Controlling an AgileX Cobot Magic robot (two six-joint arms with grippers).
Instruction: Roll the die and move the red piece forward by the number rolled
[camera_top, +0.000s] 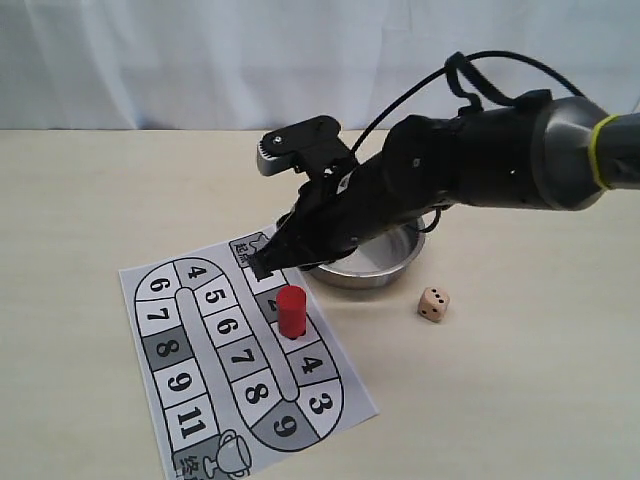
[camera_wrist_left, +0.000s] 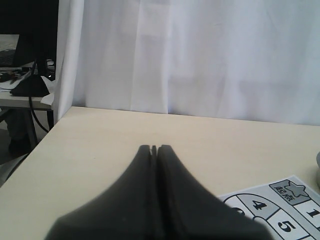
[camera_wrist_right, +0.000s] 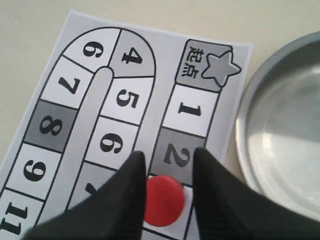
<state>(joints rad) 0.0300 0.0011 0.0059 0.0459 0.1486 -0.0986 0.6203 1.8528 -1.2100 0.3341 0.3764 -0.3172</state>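
1. Pale wood-grain table (camera_top: 520, 400) with a white curtain (camera_top: 150, 60) behind it; nothing else crowds the working area.
2. A printed game board (camera_top: 190, 340) lies flat on the table. Its start square is next to the steel bowl (camera_top: 385, 268), so the bowl is close to the track.
3. The die (camera_top: 433, 304) rests on the bare table, outside the bowl and just beside the board's right edge. A three-pip face is turned toward the exterior camera; the top face cannot be read with certainty.
4. The red piece (camera_top: 291, 311) stands upright on the board, on the square between those marked 2 and 4. It covers that square's own number.
5. The right gripper (camera_wrist_right: 167, 154) reaches across from the right and hangs over squares 1 and 2. Its jaws are apart and hold nothing. In the wrist view the piece shows between the fingers; in the exterior view the tips are behind it and clear of it. This alignment does not suit a straight descent, which would come down behind the cylinder.
6. The left gripper (camera_wrist_left: 154, 148) is parked well away from the board, apparently to keep the area clear. Its jaws are pressed together with nothing between them.
7. Judgement: with the die lying outside the bowl, the roll looks done, and the work now concerns the piece.
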